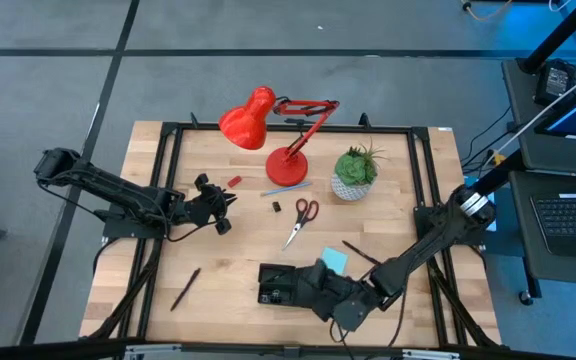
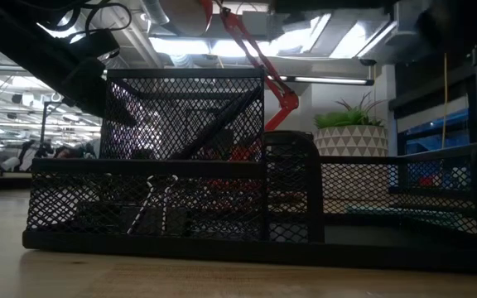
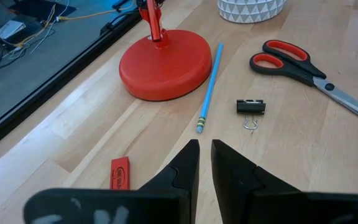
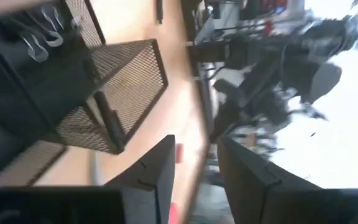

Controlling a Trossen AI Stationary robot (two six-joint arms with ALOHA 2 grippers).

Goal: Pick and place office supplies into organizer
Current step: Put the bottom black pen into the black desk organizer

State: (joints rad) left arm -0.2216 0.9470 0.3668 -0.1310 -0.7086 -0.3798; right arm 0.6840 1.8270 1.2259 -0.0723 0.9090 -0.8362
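Note:
The black mesh organizer (image 1: 273,285) stands near the table's front edge and fills the low view (image 2: 180,165). It holds a black clip with silver handles (image 4: 39,34). My right gripper (image 1: 308,282) is open and empty at the organizer's right end. The light blue sticky-note pad (image 1: 334,260) lies just behind it. My left gripper (image 1: 220,208) is shut and empty at the left middle. Ahead of it lie a small red piece (image 3: 119,172), a blue pencil (image 3: 207,90), a black clip (image 3: 251,107) and the red-handled scissors (image 3: 303,68).
A red desk lamp (image 1: 268,125) and a potted plant in a white pot (image 1: 353,172) stand at the back. One dark pen (image 1: 185,288) lies at the front left, another (image 1: 360,250) to the right of the sticky pad. A black frame rims the table.

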